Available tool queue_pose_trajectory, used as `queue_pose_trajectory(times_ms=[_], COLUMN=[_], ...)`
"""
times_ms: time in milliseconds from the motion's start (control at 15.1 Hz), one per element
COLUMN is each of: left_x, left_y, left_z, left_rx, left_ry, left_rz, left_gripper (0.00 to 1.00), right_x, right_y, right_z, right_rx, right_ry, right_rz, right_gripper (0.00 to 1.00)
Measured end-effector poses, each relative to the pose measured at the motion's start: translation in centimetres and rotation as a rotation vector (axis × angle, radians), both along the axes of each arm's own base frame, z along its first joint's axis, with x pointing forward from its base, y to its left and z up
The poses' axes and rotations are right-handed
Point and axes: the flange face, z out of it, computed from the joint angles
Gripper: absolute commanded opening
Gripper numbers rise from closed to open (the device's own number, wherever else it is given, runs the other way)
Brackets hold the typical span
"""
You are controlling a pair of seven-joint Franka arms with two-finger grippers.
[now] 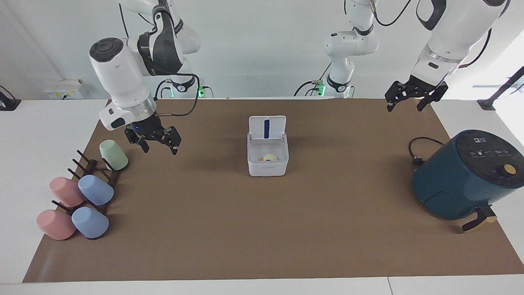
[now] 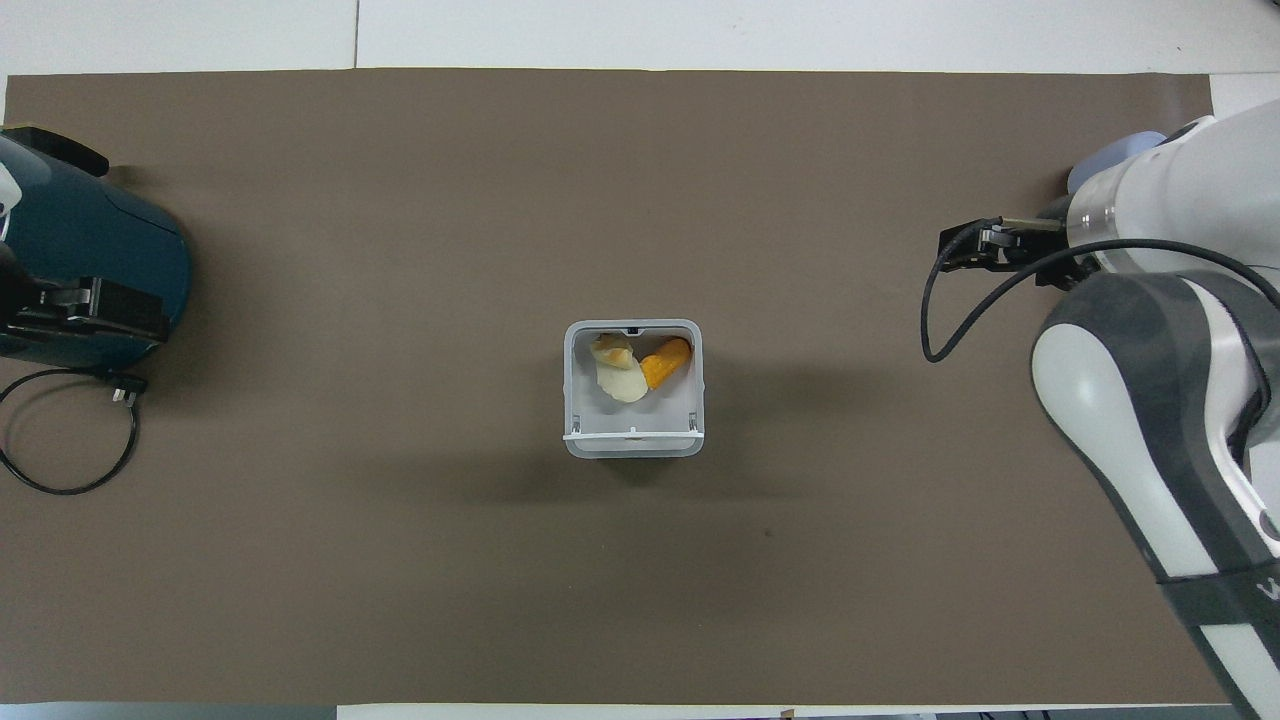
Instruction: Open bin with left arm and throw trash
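The bin (image 1: pixel 268 164) sits mid-mat with its lid (image 1: pixel 267 128) upright on the edge nearest the robots; inside lie 3 scraps (image 2: pixel 633 366), the orange one (image 2: pixel 665 362) at 3 o'clock of the cream lump, its long axis slanted; the right gripper (image 1: pixel 156 142) hangs with jaws wide over the mat beside the green cup (image 1: pixel 113 154); the left gripper (image 1: pixel 412 96), jaws wide, waits over the mat's edge at the robots' side, toward the air fryer (image 1: pixel 466 174).

Overhead view – right arm (image 2: pixel 1160 400) hides cup rack (one blue cup (image 2: pixel 1112 162) peeks out); air fryer (image 2: pixel 90 270) cut off.
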Motion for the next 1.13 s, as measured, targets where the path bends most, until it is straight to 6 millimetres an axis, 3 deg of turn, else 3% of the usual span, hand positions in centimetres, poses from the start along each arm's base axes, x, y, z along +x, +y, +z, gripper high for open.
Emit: queue_pose_trajectory(times_ms=[199,531,1128], left_x=[0.0,0.0,0.0], left_y=[0.0,0.0,-0.3], left_z=[0.0,0.0,0.0], left_rx=[0.000,0.000,0.000], left_ry=[0.000,-0.001,-0.002], left_rz=[0.000,0.000,-0.005], left_gripper=[1.00,1.00,1.00], right_x=[-0.9,-1.4,-2.1], right_y=[-1.9,-1.7,-0.9], right_z=[3.0,6.5,6.3], right_rx=[-0.005,-0.041,-0.045], right_ry=[0.008,0.027,0.089], right_rz=[0.006,0.027,0.054], right_gripper=[1.00,1.00,1.00])
